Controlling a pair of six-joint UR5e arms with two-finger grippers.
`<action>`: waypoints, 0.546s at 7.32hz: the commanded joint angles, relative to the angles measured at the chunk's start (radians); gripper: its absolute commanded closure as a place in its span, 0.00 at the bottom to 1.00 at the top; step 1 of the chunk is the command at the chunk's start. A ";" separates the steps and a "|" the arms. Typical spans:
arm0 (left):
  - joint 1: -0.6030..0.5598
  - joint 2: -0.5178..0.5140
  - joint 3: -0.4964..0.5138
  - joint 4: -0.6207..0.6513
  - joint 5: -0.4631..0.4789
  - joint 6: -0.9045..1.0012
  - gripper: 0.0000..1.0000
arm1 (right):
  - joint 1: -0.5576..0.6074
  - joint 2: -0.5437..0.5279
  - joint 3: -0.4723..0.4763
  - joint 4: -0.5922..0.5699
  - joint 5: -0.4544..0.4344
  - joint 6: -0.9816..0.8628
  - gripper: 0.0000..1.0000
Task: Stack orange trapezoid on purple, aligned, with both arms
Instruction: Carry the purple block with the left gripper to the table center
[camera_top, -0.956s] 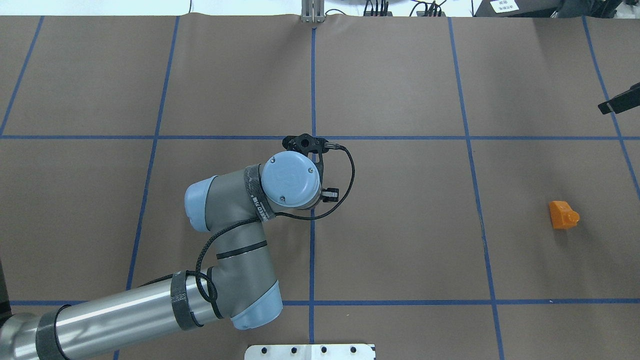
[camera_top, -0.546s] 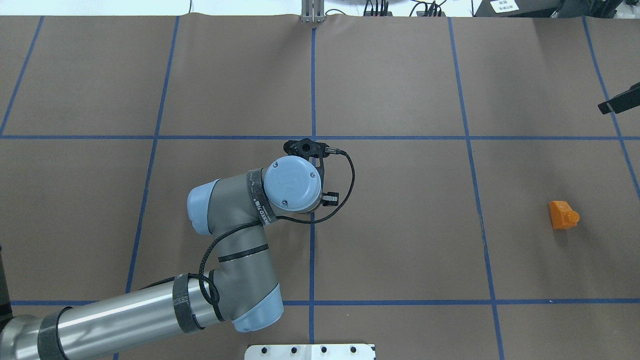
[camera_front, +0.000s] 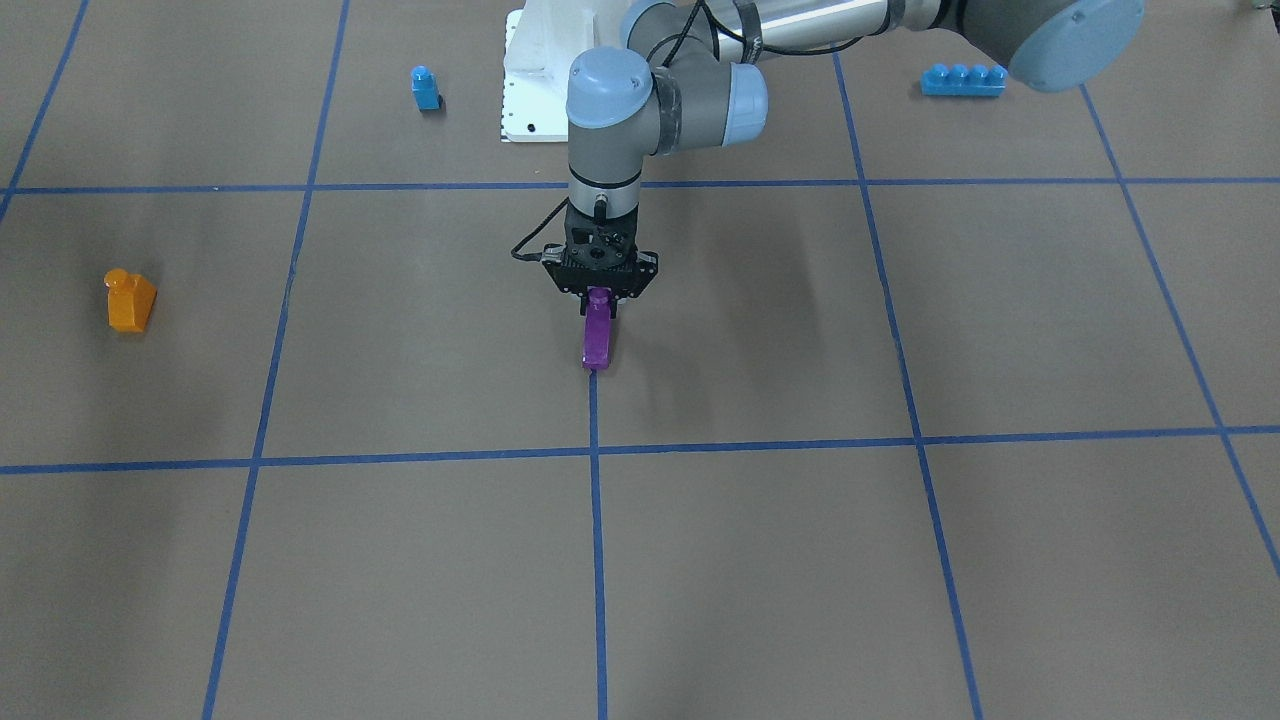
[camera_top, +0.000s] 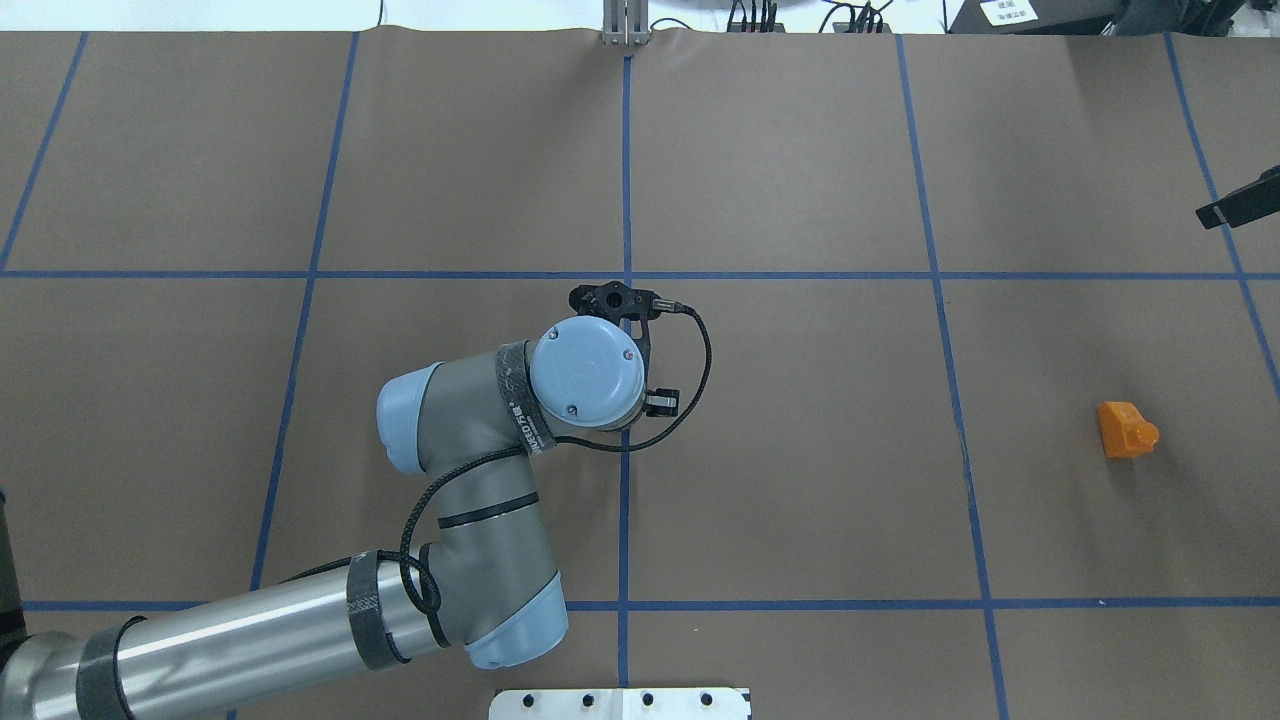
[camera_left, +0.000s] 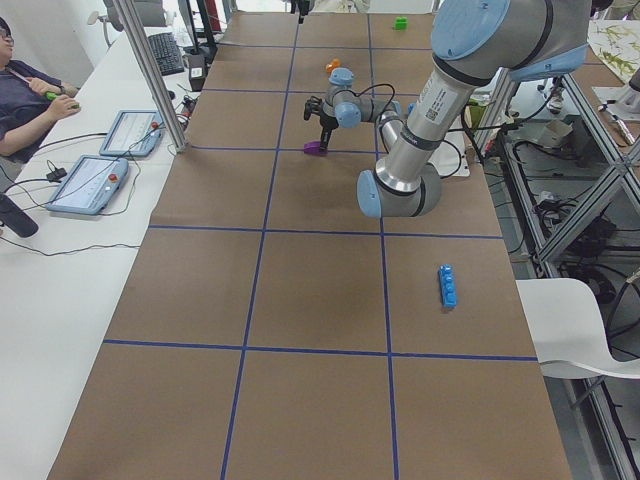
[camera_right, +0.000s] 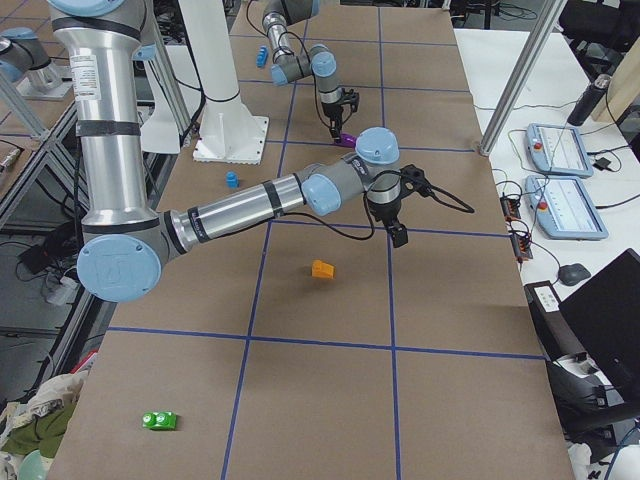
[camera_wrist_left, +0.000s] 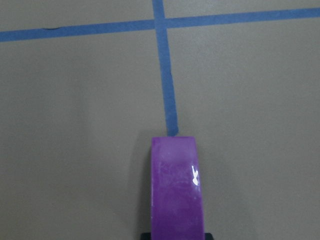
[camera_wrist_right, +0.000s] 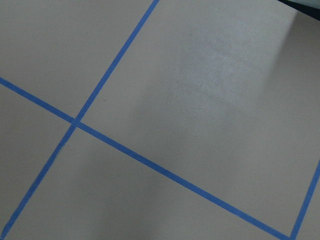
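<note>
Front-facing view: on brown paper (camera_front: 900, 560) gridded with blue tape (camera_front: 597, 520), the left gripper (camera_front: 598, 298) pinches the purple (camera_front: 596, 345). The orange trapezoid (camera_front: 130, 301) lies well apart from the purple. Left view: an operator (camera_left: 25, 90) sits at a side desk. Right view: the right gripper (camera_right: 398, 236) hangs well apart from the purple; I cannot tell its claw's state.

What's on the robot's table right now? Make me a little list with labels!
left end effector: shut on the purple brick, over a blue tape line
right end effector: in the air, apart from the orange brick; open or shut unclear
orange brick: on the table by itself
other bricks: small blue brick, long blue brick
stacking: not yet done
</note>
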 joint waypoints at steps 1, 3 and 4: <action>0.003 0.000 0.000 0.002 0.000 0.000 0.88 | 0.000 -0.001 -0.002 0.000 0.000 0.001 0.00; 0.008 0.000 0.000 0.002 0.000 0.000 0.85 | 0.000 -0.002 -0.002 0.001 0.000 -0.001 0.00; 0.009 -0.002 0.000 0.004 0.000 0.000 0.81 | 0.000 -0.002 -0.002 0.001 0.000 -0.001 0.00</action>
